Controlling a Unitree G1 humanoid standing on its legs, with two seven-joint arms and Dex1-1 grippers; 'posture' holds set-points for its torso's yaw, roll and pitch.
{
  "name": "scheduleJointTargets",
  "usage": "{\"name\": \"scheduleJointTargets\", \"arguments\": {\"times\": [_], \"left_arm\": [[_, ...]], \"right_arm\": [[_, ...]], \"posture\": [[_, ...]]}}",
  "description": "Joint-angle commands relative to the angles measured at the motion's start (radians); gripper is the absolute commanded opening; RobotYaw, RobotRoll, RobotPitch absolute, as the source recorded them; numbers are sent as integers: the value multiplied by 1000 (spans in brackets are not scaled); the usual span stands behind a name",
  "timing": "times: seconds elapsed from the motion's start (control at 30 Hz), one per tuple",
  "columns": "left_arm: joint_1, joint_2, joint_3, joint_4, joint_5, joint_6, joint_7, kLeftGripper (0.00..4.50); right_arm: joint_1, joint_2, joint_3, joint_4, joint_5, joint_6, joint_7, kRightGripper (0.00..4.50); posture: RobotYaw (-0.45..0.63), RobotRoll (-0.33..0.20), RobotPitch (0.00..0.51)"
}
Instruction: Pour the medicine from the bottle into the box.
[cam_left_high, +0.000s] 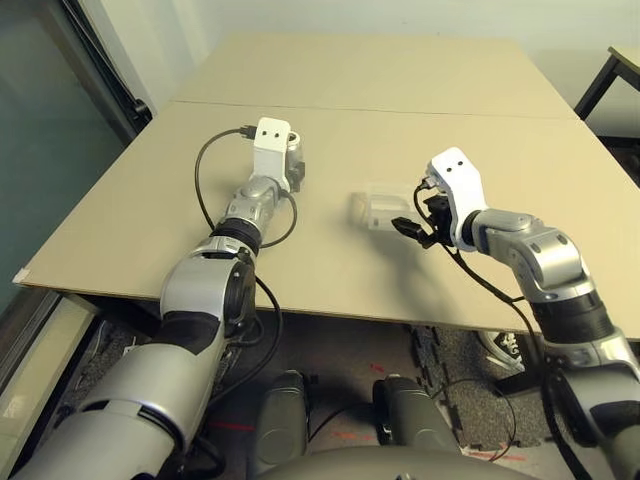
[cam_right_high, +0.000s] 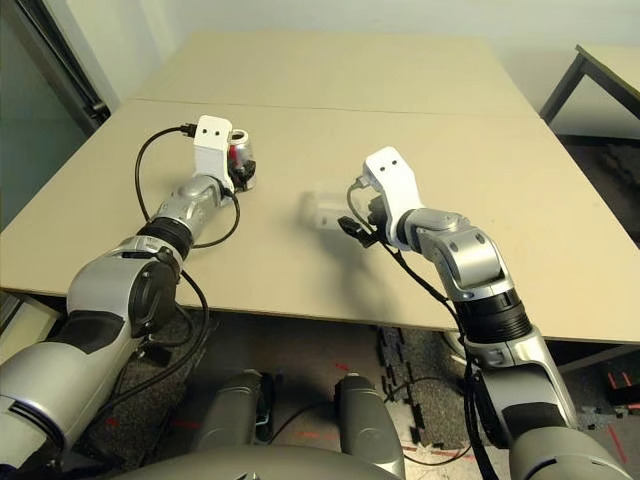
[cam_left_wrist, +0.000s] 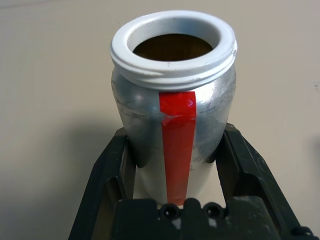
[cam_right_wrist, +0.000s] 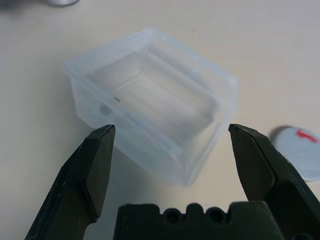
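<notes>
The left fingers (cam_left_wrist: 239, 167) clasp the bottle (cam_left_wrist: 142, 115) round its body, leaving its open mouth free, presumably for pouring. It's upright, off to the left of the clear box (cam_right_wrist: 150, 95), which sits on the surface (cam_right_high: 290, 270). The right fingers (cam_right_wrist: 97, 170) are spread beside that box, holding nothing, perhaps ready to steady it.

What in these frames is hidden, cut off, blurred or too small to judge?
- Bottle floor, left wrist view: lost in the dark of its mouth, so any pill inside cannot be told.
- Dark speck in the box, right wrist view: too small to identify.
- Cap, right wrist view: partly behind the right fingers.
- Bottle's side, left eye view: largely behind the white wrist mount.
</notes>
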Motion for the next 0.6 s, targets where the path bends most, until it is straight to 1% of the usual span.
{"name": "scheduleJointTargets", "arguments": {"times": [0.03,0.33,0.6], "left_arm": [[17,-5,-19,-10,12,15,-6,2439],[31,-7,-20,-16,12,16,-9,2439],[45,-1,-20,-20,12,17,-15,2439]], "right_arm": [[-2,3,-16,20,-12,-11,-8,4500],[9,-3,-12,10,-14,-5,4,4500],[69,-95,72,-108,46,132,157,4500]], "posture": [[-86,0,38],[-82,0,46],[-77,0,49]]}}
